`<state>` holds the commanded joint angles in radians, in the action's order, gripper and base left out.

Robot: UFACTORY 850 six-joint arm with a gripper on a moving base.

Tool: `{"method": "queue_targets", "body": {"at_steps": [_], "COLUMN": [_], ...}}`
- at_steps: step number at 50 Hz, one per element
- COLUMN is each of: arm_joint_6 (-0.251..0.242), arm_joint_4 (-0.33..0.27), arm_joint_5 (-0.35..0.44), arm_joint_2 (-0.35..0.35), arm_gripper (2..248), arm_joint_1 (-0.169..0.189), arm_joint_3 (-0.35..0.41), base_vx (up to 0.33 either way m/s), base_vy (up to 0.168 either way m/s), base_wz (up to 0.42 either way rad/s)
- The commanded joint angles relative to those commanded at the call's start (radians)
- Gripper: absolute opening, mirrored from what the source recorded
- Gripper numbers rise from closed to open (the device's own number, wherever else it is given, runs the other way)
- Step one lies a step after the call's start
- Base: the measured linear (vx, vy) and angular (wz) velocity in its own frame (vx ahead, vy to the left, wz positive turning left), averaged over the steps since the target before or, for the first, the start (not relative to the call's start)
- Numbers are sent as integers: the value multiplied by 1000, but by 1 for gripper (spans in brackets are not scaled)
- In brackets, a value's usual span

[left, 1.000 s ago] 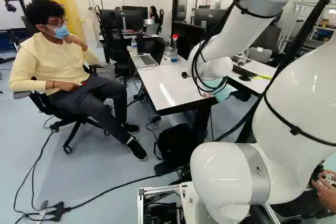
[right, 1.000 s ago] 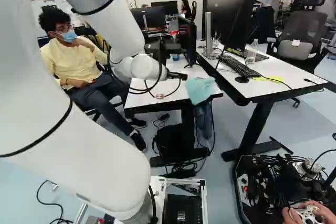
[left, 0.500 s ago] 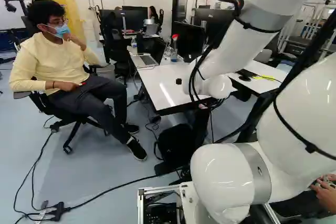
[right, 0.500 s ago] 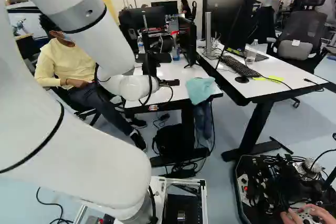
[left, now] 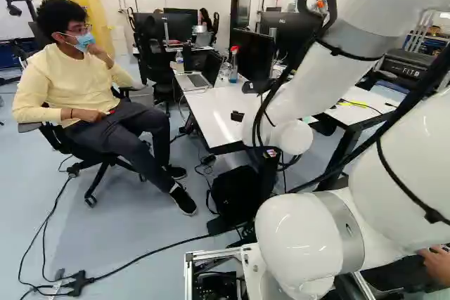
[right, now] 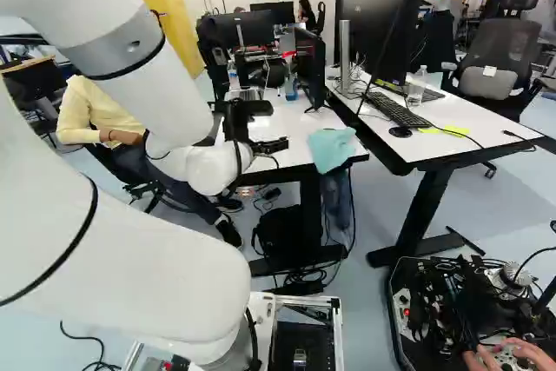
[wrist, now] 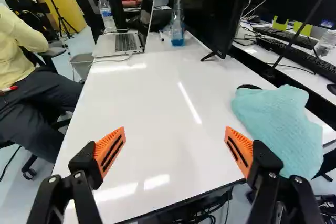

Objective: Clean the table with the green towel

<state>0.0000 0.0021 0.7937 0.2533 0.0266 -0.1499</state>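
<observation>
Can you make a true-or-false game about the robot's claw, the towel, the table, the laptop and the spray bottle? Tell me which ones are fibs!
1. The towel is on the table. True.
2. The claw is shut on the towel. False: it is open, and the towel lies off to one side.
3. The laptop is open. True.
4. The spray bottle lies on its side. False: it stands upright.
5. The spray bottle has a red top. True.
</observation>
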Motion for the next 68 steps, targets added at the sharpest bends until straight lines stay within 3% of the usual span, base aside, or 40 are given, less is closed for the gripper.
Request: {"method": "queue_targets", "body": {"at_steps": [27, 68], "arm_joint_6": [0, 0], "arm_joint_4": [-2, -2], "arm_joint_5": [72, 79], "arm_joint_2": [24, 26], "arm_gripper": [247, 247], "arm_joint_1": [-24, -27], "arm_joint_3": [57, 63], "base_vx": [0, 0], "base_vy": [0, 0], "base_wz": [0, 0]}}
